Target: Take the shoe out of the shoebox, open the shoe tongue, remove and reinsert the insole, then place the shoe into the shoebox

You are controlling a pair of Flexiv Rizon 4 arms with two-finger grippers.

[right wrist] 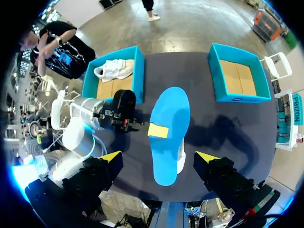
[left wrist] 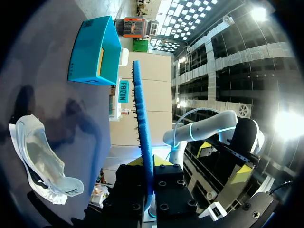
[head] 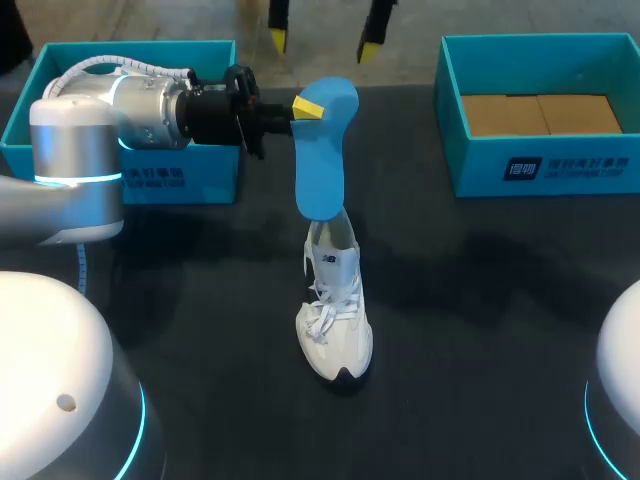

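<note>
Two boxes (head: 205, 185) (head: 470, 165), two shoes (head: 335, 320) (right wrist: 114, 69), one insole (head: 322, 170)

White shoe (head: 335, 320) upright, blue insole (head: 320, 165) above

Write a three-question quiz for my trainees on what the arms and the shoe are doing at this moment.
1. True or false: the left tool is shut on the blue insole.
2. Multiple choice: the white shoe below the insole stands A) in the left shoebox, B) on the table, C) in the right shoebox.
3. Fill in: the right tool hangs above the insole with its fingers ____.
Key: 1 true; 2 B; 3 open.
</note>
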